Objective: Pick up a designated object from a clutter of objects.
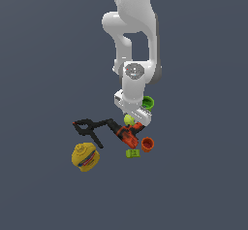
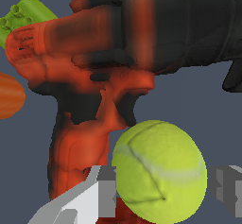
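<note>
The tennis ball (image 2: 159, 171), yellow-green with pale curved seams, sits between my two fingers. One grey finger (image 2: 97, 194) touches one side of it and the other finger (image 2: 229, 190) sits just off the opposite side. In the exterior view the ball (image 1: 129, 120) is right under my hand, beside the red-black drill (image 1: 127, 136). My gripper (image 1: 130, 123) is low among the clutter and open around the ball. The drill (image 2: 94, 76) fills the wrist view just past the ball.
A black clamp (image 1: 89, 127) lies to the exterior view's left of the drill, with a yellow bottle (image 1: 85, 156) below it. An orange cup (image 1: 147, 144), a small green block (image 1: 132, 153) and a green cup (image 1: 147, 102) lie close around my hand.
</note>
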You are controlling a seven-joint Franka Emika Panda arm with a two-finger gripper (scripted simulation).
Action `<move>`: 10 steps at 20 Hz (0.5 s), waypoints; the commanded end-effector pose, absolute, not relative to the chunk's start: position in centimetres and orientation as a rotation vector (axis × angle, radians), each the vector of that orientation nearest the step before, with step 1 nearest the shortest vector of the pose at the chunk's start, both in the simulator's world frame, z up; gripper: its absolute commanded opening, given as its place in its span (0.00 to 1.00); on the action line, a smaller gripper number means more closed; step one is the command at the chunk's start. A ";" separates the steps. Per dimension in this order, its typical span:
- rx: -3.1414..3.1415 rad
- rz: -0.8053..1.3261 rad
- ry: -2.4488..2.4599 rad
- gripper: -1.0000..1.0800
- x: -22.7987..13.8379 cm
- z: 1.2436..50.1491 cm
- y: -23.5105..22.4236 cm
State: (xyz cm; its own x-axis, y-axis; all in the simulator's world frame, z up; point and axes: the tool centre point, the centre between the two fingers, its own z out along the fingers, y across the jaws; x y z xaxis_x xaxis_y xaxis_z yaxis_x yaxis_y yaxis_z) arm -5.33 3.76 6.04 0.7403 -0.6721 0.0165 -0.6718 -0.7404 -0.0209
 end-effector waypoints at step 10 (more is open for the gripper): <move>-2.918 -0.041 1.122 0.00 -3.9 10.5 4.0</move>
